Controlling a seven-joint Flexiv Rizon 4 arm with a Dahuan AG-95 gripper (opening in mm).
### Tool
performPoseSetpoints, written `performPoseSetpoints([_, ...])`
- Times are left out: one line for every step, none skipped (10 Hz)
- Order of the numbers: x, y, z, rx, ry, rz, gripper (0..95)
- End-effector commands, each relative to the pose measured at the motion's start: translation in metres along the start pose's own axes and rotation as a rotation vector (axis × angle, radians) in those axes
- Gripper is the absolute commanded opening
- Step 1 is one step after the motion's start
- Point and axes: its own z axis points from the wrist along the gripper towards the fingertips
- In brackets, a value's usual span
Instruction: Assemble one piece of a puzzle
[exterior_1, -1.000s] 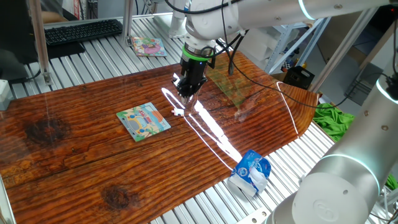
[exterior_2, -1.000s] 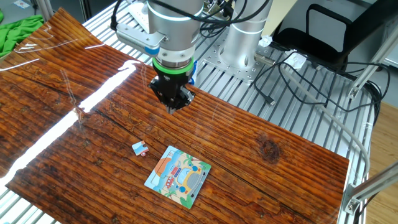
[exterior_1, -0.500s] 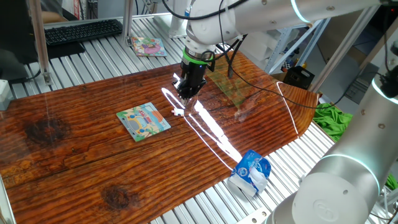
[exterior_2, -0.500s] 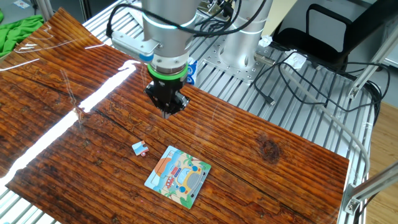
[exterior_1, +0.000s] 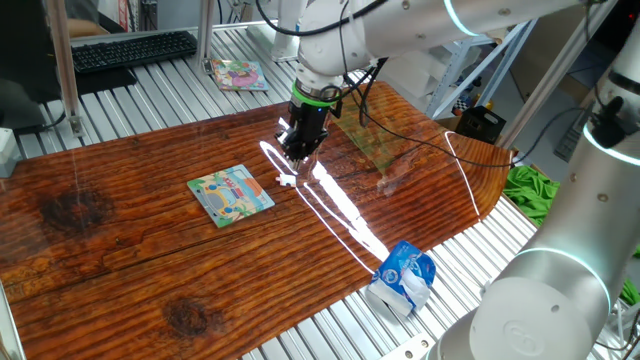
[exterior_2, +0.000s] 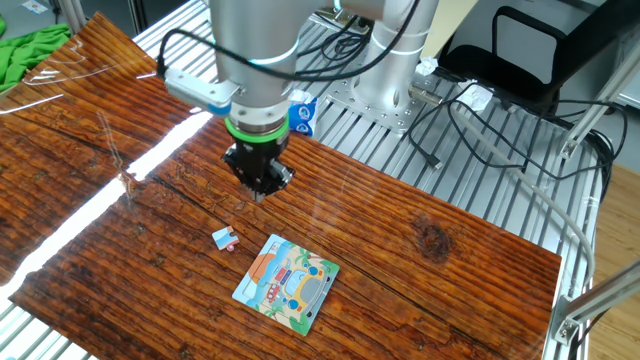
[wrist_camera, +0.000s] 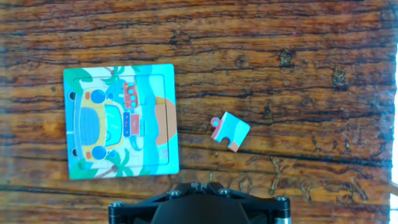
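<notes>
The piece (exterior_1: 288, 181) lies flat on the wooden table, just right of the puzzle (exterior_1: 231, 194), a teal-bordered square with a cartoon bus picture. Both also show in the other fixed view, the piece (exterior_2: 226, 238) up-left of the puzzle (exterior_2: 286, 282). In the hand view the piece (wrist_camera: 229, 130) shows a blue and red face, a short gap right of the puzzle (wrist_camera: 121, 121). My gripper (exterior_1: 297, 155) hangs above the table just beyond the piece, apart from it. Its jaws are together and hold nothing, as the other fixed view (exterior_2: 262, 193) and the hand view (wrist_camera: 200, 185) show.
A pinkish picture booklet (exterior_1: 238, 74) and a keyboard (exterior_1: 130, 50) lie on the slatted bench behind the table. A blue and white packet (exterior_1: 403, 277) sits at the table's near right edge. A clear plastic sheet (exterior_1: 375, 145) lies right of the gripper. Green cloth (exterior_1: 530, 190) lies off the table's end.
My gripper has moved sideways over the table towards the piece, staying shut. The piece and the puzzle have not moved.
</notes>
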Motion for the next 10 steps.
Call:
performPoseSetpoints([-0.003, -0.003, 0.003, -0.007, 0.003, 0.008, 0.0])
performPoseSetpoints([-0.007, -0.006, 0.005, -0.006, 0.004, 0.011, 0.0])
performPoseSetpoints([-0.016, -0.011, 0.011, -0.005, 0.003, 0.014, 0.0])
performPoseSetpoints([-0.018, -0.012, 0.012, -0.005, 0.005, 0.016, 0.0])
performPoseSetpoints([-0.025, -0.015, 0.017, -0.008, 0.01, 0.018, 0.0])
performPoseSetpoints([-0.029, -0.017, 0.019, -0.009, 0.009, 0.018, 0.0])
performPoseSetpoints([-0.034, -0.019, 0.021, -0.009, 0.009, 0.017, 0.0])
performPoseSetpoints([-0.04, -0.022, 0.02, -0.007, 0.008, 0.009, 0.0])
performPoseSetpoints([-0.043, -0.023, 0.019, -0.006, 0.008, 0.004, 0.0])
performPoseSetpoints([-0.05, -0.027, 0.018, -0.006, 0.011, -0.013, 0.0])
